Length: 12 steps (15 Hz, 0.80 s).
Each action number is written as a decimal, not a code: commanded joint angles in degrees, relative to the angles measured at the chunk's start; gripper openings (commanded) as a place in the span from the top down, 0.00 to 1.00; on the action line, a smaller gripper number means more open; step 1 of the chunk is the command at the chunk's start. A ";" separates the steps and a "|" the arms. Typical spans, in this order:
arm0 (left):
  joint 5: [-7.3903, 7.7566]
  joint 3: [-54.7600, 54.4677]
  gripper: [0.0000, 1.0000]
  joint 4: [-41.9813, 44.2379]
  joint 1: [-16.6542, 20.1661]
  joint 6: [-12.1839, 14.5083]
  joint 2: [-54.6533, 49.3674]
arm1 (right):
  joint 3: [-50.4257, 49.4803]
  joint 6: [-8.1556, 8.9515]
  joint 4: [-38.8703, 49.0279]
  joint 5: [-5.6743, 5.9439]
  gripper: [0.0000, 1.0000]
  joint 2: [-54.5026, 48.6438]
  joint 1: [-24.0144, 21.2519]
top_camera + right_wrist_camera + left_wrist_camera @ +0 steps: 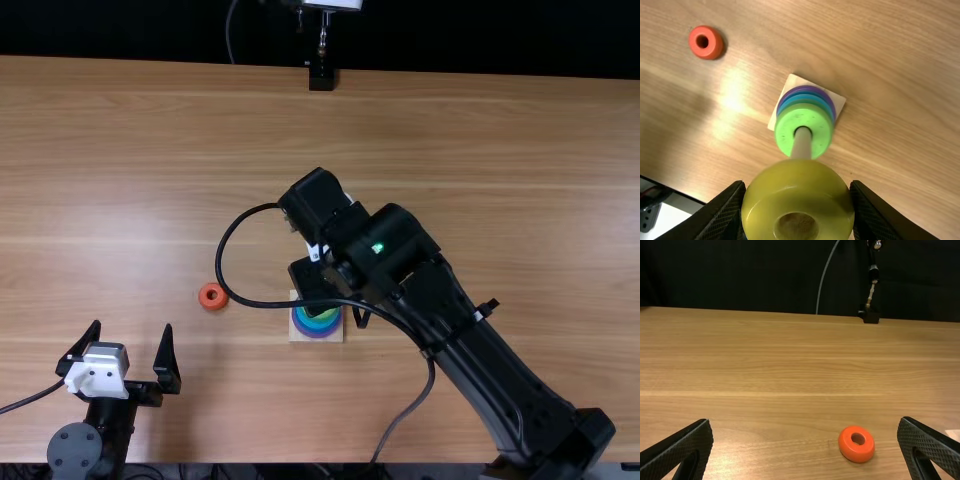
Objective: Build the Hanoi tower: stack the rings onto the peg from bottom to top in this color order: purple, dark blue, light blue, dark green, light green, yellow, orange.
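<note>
Right gripper [798,185]: closed on the yellow ring [797,175], one finger at each side, which leaves the ring's hole free to take the peg [801,146].
Yellow ring: held up over the stack, near the upper end of the peg; whether the tip is inside the hole, I cannot tell. It looks the right piece for this step, since it belongs straight above light green.
Peg: rises out of the light green ring [785,131], leaving room for the last two rings. A ring lowered off-centre could catch on the tip, so it likely wants lining up before release.
Stack: light green on top, blue [805,98] under it, purple [807,88] lowest, as the order asks; dark green I cannot make out.
Base [839,101]: a pale wooden square under the rings, keeping the peg upright.
Orange ring [715,45]: flat on the table [900,75], beside the base but apart from it, probably waiting to go last.
Left gripper [131,328]: fingers spread, nothing between them, near the orange ring and perhaps handy for it.
</note>
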 commanded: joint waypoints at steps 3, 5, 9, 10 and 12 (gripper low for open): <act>0.60 -3.25 0.00 -1.06 0.24 0.42 -0.69 | 1.83 0.32 -0.03 0.03 1.00 1.76 0.66; 0.60 -3.25 0.00 -1.06 0.24 0.42 -0.69 | 1.56 0.32 -0.03 0.03 1.00 1.84 0.58; 0.60 -3.25 0.00 -1.06 0.24 0.42 -0.69 | 1.21 0.21 -0.03 0.03 1.00 3.43 0.49; 0.60 -3.25 0.00 -1.06 0.24 0.42 -0.69 | 1.12 0.21 -0.13 0.03 1.00 3.60 0.49; 0.60 -3.25 0.00 -1.06 0.24 0.42 -0.69 | 1.12 0.11 -0.13 0.03 1.00 3.69 0.40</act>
